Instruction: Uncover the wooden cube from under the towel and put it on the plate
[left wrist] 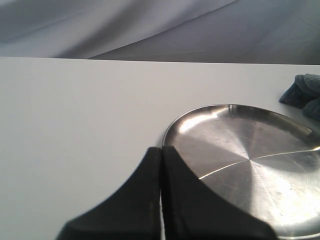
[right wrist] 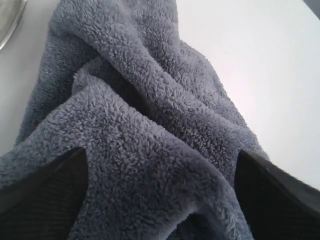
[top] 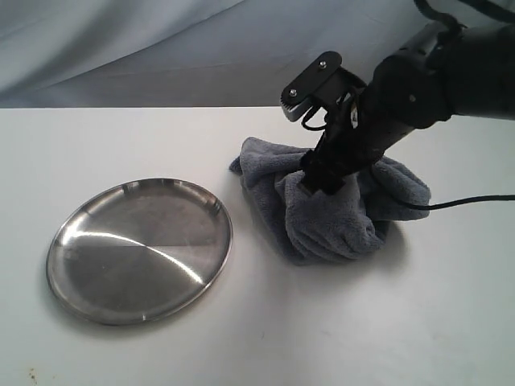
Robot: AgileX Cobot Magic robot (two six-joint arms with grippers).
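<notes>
Work on the uncovering looks barely begun. Nearest the viewer, on the left of the plain white table (top: 338, 338), the round, shallow stainless-steel plate (top: 137, 249) lies bare and shining, with nothing on it. The robot's left gripper (left wrist: 161, 152), a pair of black wedge-shaped fingers seen only in its own wrist view, hangs just beside the plate's rim with its jaws pressed together and nothing between them.

Farther back and to the right, apart from the plate, the thick, fluffy blue-grey terry towel (top: 330, 221) sits bunched in a tall heap on the table. The right gripper (top: 320, 183), black and angled steeply down from the far right, is pushed into the top of that heap. Its wrist view shows the two black fingers (right wrist: 42, 200) standing wide apart, one on either side of a fat ridge of pile, so the jaws straddle the cloth; whether they press it cannot be told.

The pale wooden cube shows in none of the views. Judging by the height of the heap, it probably lies hidden beneath the towel, though no corner or edge of wood confirms it. Nothing of the task is finished, then: the towel has to be lifted or dragged clear, and the cube found, gripped and carried left and nearward to the plate.

Behind it all, at the far edge of the table, hangs a creased pale grey-blue backdrop cloth (top: 161, 48).
</notes>
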